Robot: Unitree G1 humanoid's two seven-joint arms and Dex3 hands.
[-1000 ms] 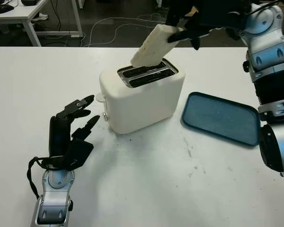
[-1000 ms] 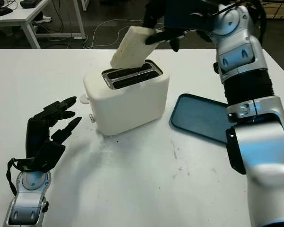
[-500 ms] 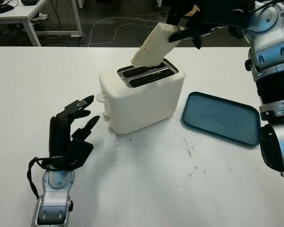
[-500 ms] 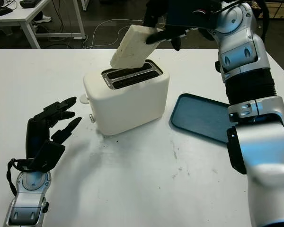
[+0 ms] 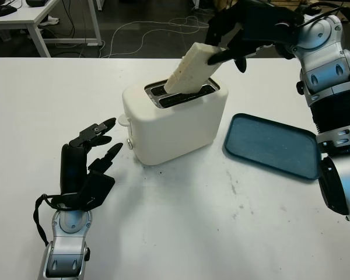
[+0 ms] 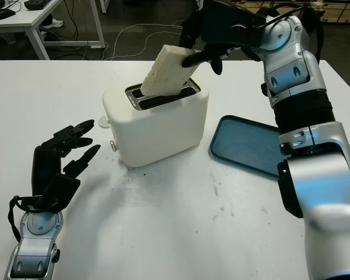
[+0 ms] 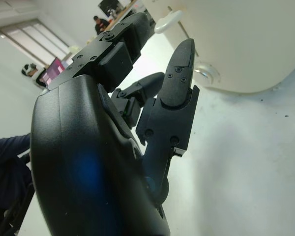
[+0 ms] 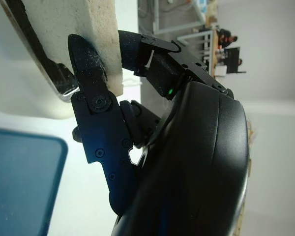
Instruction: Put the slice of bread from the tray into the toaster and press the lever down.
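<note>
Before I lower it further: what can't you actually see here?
- How deep the bread sits in the toaster: the slot rim hides its lower end in the eye views.
- The bread's top edge: covered by the right hand.
- The lever: partly hidden behind the toaster's body.
- The left hand, open, is away from it.

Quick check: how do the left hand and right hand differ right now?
The right hand is raised above the toaster, shut on the slice of bread, whose lower end is at a slot; the left hand is low over the table beside the toaster's lever side, open and holding nothing. Both are black with three fingers.
</note>
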